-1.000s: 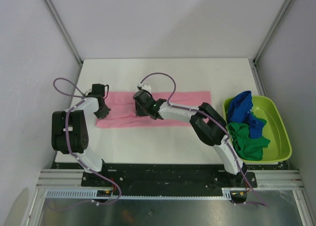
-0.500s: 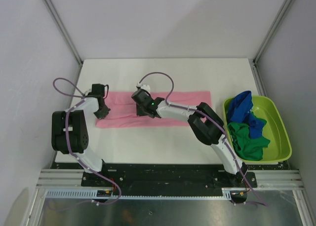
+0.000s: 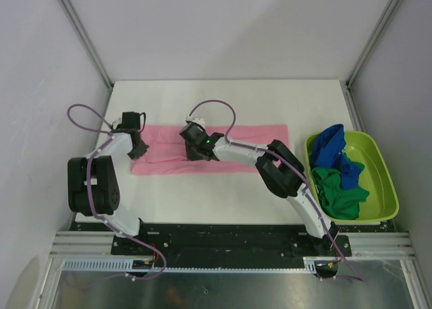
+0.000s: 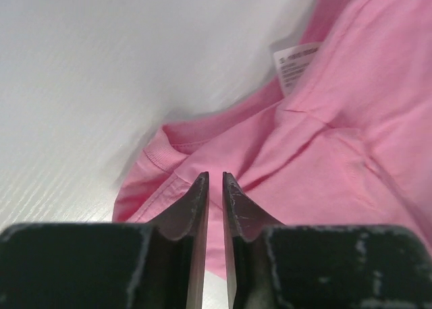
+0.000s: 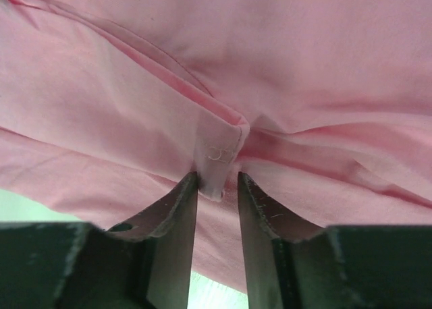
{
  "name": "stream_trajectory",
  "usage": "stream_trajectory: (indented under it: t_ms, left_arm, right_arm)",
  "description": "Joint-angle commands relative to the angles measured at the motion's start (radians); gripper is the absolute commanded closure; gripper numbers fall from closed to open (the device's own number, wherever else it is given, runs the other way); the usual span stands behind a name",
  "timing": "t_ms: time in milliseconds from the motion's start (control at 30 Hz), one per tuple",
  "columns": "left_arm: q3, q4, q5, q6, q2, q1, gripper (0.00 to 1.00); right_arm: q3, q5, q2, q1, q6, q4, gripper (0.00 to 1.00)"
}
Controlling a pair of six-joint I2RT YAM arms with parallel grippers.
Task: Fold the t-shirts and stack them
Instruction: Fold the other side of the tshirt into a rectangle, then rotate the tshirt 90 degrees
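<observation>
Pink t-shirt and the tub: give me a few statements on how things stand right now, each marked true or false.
1. The pink t-shirt lies spread as a long strip on the table. True.
2. The right arm's jaws pinch a fold of the pink t-shirt. True, as the right wrist view shows.
3. The lime-green tub is empty. False: a blue t-shirt and a green t-shirt lie bunched in it.
4. The left arm's jaws are over at the tub. False: they are at the pink t-shirt's left end, near its collar and label, nearly closed; whether they hold cloth cannot be told.
</observation>
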Motion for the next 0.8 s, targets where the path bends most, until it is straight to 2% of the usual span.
stream_trajectory:
  t_ms: [0, 133, 267, 500, 767]
  left_arm:
    - [0.054, -0.001, -0.031, 0.001, -0.124, 0.009, 0.82]
    - [0.034, -0.005, 0.030, -0.027, -0.193, -0.008, 0.82]
    - [0.009, -0.005, 0.078, -0.081, -0.208, -0.065, 0.82]
    - [0.015, 0.018, 0.129, -0.188, -0.104, -0.155, 0.82]
    - [-0.038, 0.063, 0.094, -0.251, 0.001, -0.140, 0.82]
  right_arm:
    - [0.036, 0.002, -0.051, -0.014, -0.012, -0.022, 0.62]
    - [0.012, 0.016, -0.125, -0.045, -0.014, -0.027, 0.57]
    - [-0.058, 0.025, -0.193, -0.104, -0.021, -0.006, 0.59]
    - [-0.172, -0.022, -0.225, -0.191, -0.043, 0.053, 0.64]
    - [-0.230, -0.042, -0.180, -0.217, -0.068, 0.063, 0.67]
